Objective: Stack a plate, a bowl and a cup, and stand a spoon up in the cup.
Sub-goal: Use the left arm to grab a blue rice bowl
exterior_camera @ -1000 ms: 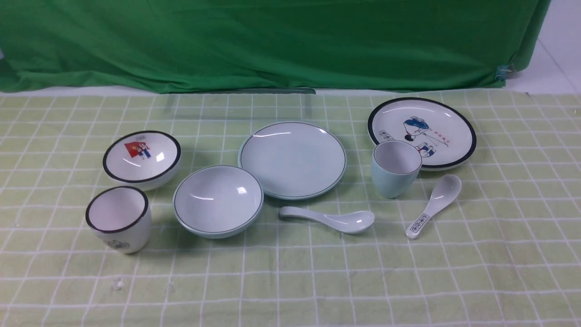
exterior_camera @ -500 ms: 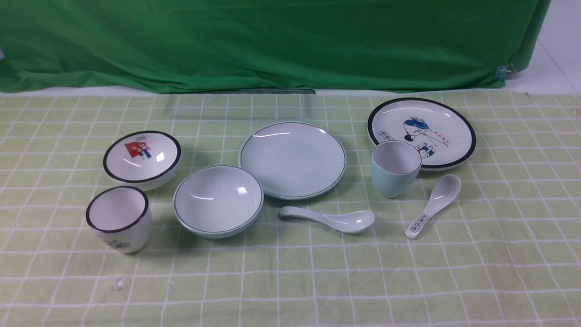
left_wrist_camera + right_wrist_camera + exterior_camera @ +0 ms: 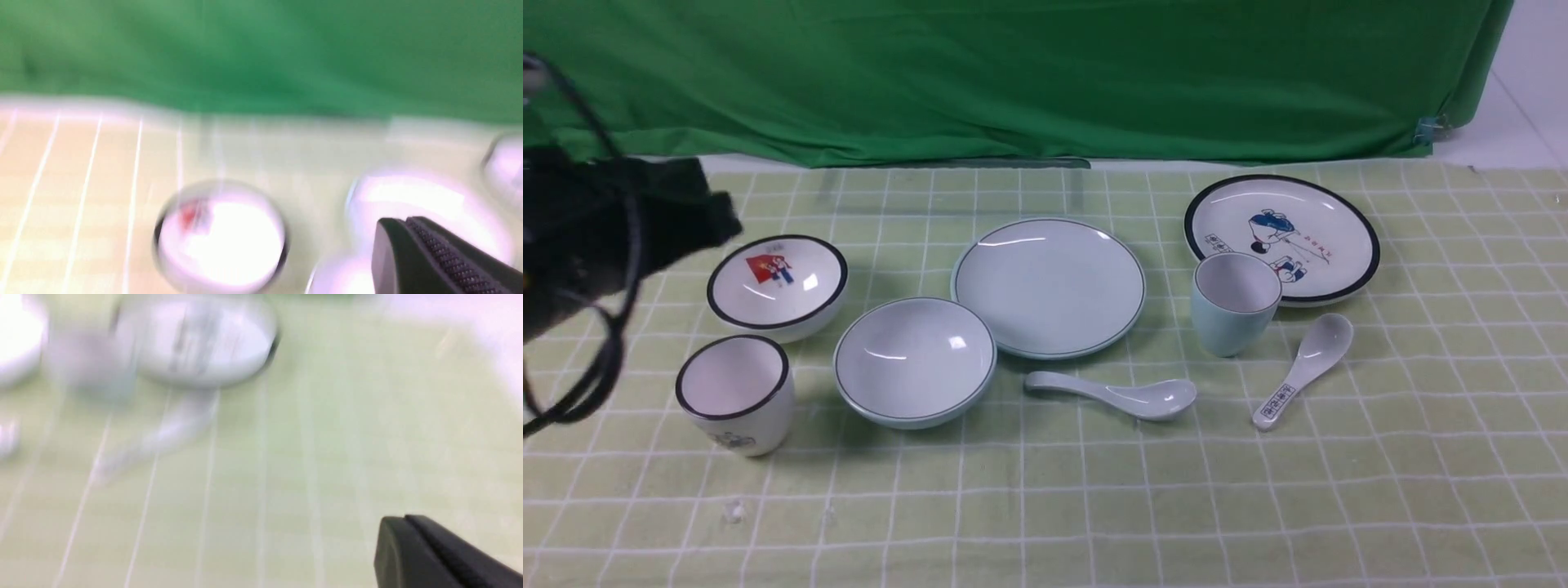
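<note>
The worktop is covered by a checked cloth (image 3: 1045,506) and backed by a green curtain (image 3: 1013,73). Near its left edge the left claw (image 3: 402,230) (blurred) is closed. The bowl (image 3: 915,361), plate (image 3: 1049,287), spoon (image 3: 1115,394) and cup (image 3: 1235,304) are laid unstacked mid-worktop. The right claw (image 3: 402,524) is closed too.

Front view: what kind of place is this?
Probably a staged robot test table, not a home kitchen: a green backdrop cloth hangs behind, a checked tablecloth lies under the plate, and the left arm shows.

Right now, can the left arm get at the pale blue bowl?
Probably yes: the left arm is near, and nothing lies in or over the pale blue bowl. The black-rimmed bowl and black-rimmed cup crowd one side.
</note>
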### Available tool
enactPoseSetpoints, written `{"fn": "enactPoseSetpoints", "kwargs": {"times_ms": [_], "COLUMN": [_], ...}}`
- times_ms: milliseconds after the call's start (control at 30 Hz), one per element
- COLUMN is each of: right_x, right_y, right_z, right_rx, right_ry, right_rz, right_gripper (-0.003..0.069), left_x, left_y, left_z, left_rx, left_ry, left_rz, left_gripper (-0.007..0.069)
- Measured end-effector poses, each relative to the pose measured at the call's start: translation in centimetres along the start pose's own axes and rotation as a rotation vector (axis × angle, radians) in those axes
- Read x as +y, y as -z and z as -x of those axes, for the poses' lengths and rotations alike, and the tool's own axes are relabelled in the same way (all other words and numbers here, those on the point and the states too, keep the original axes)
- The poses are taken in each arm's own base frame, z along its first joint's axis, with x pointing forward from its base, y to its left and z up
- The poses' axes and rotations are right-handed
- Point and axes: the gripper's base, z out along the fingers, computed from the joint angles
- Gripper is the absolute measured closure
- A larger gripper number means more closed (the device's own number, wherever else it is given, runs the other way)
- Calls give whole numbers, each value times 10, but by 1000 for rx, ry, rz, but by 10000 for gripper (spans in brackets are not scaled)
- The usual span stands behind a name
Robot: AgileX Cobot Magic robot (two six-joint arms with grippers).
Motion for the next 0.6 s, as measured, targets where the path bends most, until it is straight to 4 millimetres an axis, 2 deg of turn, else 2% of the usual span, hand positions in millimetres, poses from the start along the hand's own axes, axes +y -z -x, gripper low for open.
{"fn": "enactPoseSetpoints", "kwargs": {"times_ms": [33, 100, 267, 300, 367, 400, 467, 567, 600], "right_x": [1, 18, 48, 54, 59, 59, 63, 65, 65], "right_y": [0, -21, -51, -58, -66, -67, -77, -83, -84], "right_z": [0, -5, -1, 4, 10, 10, 19, 26, 26], "right_rx": [7, 188, 397, 421, 435, 439, 439, 412, 405], "right_ry": [9, 139, 330, 353, 364, 366, 369, 368, 367], "right_rz": [6, 95, 214, 230, 238, 239, 241, 242, 242], "right_gripper": [645, 646, 646, 646, 646, 646, 646, 646, 646], "left_x": [0, -11, -24, -24, -24, -24, -24, -24, -24], "left_y": [-2, -26, -77, -92, -108, -110, -134, -152, -154], "left_z": [0, 2, 3, 0, -6, -7, -19, -32, -34], "left_rx": [21, 240, 465, 508, 551, 557, 624, 673, 680], "left_ry": [-7, -96, -174, -181, -183, -184, -194, -193, -192], "left_rz": [8, 25, -1, 1, 5, 6, 11, 15, 15], "left_gripper": [655, 655, 613, 575, 510, 501, 388, 279, 274]}}
